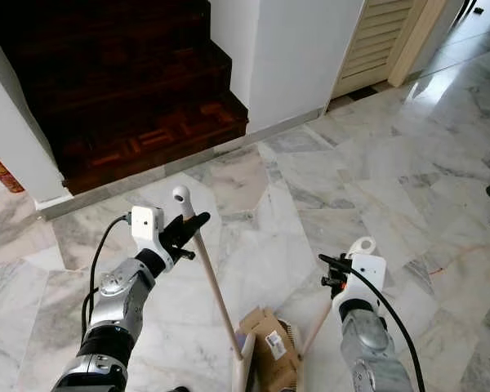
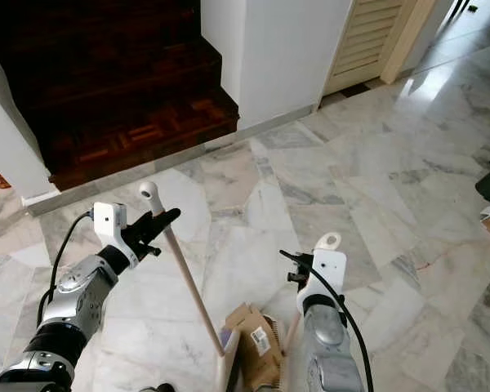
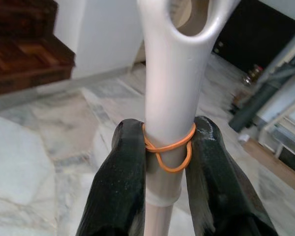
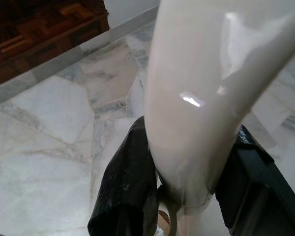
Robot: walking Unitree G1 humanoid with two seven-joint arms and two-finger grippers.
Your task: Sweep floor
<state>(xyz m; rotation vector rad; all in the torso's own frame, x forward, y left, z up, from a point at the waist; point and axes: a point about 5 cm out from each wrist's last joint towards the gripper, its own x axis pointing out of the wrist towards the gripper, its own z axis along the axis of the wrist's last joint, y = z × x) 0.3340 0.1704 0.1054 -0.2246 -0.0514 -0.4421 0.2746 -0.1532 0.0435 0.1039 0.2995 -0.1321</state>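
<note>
- The left gripper was pinching the upper end of the broom handle, its two black fingers pressed against the cream grip just below the hanging loop, where an orange rubber band circled the handle.
- That handle slanted down from the gripper toward the cardboard box.
- The right gripper clamped the cream handle of the dustpan; its fingers sat on either side of the grip, near the top.
- The dustpan's thin shaft ran down to the cardboard box, which lay in the dustpan between the two arms.
- Bristles showed just beside the box.
- Beyond the box, dark wooden stairs rose beside a white wall, with a louvred door further along.
</note>
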